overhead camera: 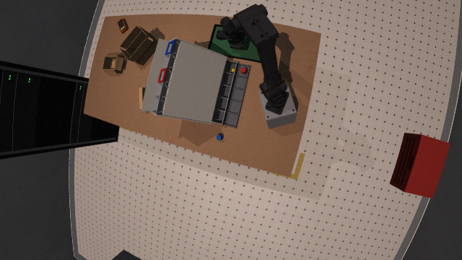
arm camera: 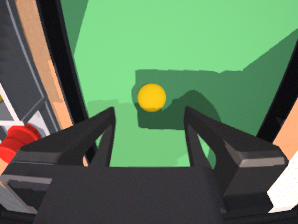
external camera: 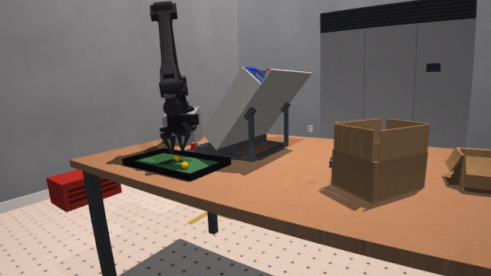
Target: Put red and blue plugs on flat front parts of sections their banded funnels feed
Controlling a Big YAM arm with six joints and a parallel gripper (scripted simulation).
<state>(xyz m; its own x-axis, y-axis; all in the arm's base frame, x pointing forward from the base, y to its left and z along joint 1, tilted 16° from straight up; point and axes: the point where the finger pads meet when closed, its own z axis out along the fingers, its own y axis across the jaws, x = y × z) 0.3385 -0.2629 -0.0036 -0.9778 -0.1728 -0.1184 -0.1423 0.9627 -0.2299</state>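
My gripper is open and empty, pointing down low over the green marble tray. One yellow marble lies just beyond the fingertips in the wrist view; a second marble lies in the tray. Another yellow marble sits in the end section nearest the tray. The red plug stands on that section's flat front part. The blue plug stands on the table beside the sections' other end. The blue-banded funnel and red-banded funnel are at the top.
The sloping grey cover hides the pipes and rises beside the tray. Black tray walls stand around the gripper. Two cardboard boxes and a small orange-black device are at the far end of the table.
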